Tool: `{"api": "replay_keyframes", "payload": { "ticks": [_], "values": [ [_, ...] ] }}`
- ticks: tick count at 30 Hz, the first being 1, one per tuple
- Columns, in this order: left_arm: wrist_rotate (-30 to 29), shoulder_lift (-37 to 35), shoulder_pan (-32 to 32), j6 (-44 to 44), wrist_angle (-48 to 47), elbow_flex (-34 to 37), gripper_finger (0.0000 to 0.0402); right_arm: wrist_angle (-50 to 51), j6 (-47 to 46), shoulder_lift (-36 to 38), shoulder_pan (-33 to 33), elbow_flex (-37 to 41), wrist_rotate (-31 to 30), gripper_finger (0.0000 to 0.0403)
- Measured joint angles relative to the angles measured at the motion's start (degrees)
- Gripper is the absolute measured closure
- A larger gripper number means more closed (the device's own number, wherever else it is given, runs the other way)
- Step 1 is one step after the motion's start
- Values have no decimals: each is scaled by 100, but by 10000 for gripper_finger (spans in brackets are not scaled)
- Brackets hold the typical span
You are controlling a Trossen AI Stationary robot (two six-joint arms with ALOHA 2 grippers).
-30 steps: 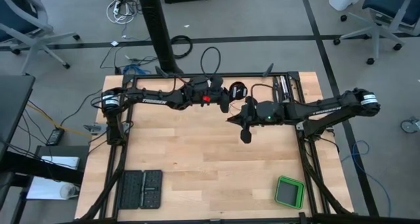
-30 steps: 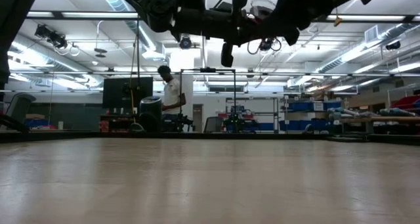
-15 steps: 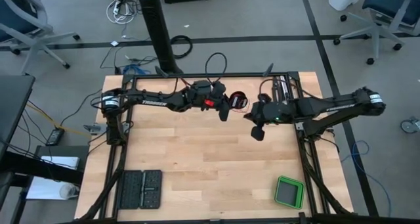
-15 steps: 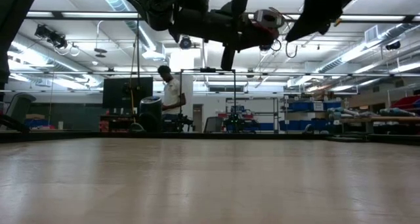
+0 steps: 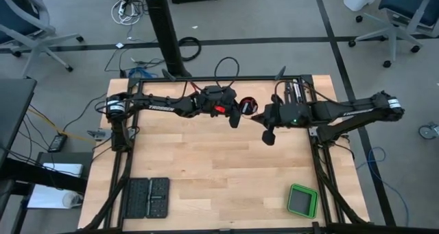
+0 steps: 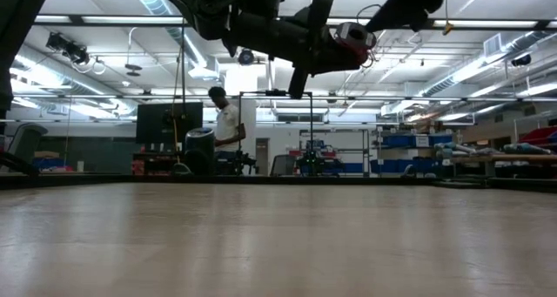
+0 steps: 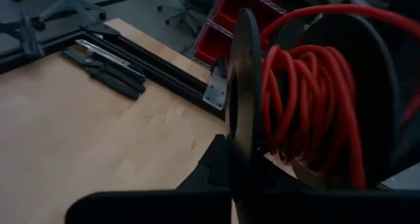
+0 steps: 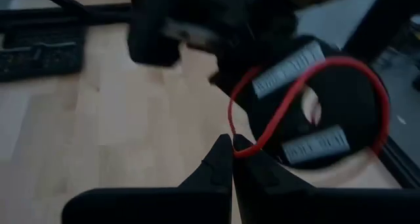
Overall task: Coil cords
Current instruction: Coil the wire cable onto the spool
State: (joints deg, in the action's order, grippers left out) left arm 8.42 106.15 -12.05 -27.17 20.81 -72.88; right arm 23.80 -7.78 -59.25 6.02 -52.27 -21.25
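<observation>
Since the earlier frame, seen from above, the right tool (image 5: 269, 134) has swung away from the left arm and then edged back, while the left tool (image 5: 234, 117) has tipped the black spool (image 5: 247, 105) slightly. Both arms hang over the far half of the bench (image 5: 206, 172), the spool between the two tools.

From bench height, the left tool (image 6: 298, 81) rides high above the wood with the spool (image 6: 352, 37) just beside it.

Left wrist camera: the tool's fingers are together, clamped on the spool's flange (image 7: 241, 106), and the cord (image 7: 308, 99) lies wound in loose red turns right behind that flange.

Right wrist camera: the right tool (image 8: 232, 147) is shut on a free loop of the cord (image 8: 289, 99), which arcs across the spool's face (image 8: 315, 119).

The cord looks light, limp and thin, so it probably slips and springs loose unless kept taut; pinching it close to the spool seems the safest hold.
</observation>
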Motion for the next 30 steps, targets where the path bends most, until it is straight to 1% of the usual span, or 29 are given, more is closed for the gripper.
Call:
{"api": "replay_keyframes", "payload": {
  "ticks": [3,9,13,18,23,26,30],
  "values": [
    [-26,0,4,-4,-3,0,401,-274,150,-120,-170,0,179,403],
    [-69,0,43,-4,-85,0,401,-783,246,-545,-555,0,908,403],
    [-124,0,54,16,-244,0,401,-899,218,-779,-665,-56,1067,403],
    [-581,0,49,-41,-232,4,401,-1056,356,-1172,-662,-270,955,403],
    [-670,6,43,-426,-202,4,401,-928,375,-1426,-699,-345,854,403],
    [-596,7,23,-842,-52,4,401,-860,377,-1448,-669,-345,681,403],
    [-223,9,-49,-1242,366,7,401,-411,344,-1374,-517,-345,71,403]
  ]
}}
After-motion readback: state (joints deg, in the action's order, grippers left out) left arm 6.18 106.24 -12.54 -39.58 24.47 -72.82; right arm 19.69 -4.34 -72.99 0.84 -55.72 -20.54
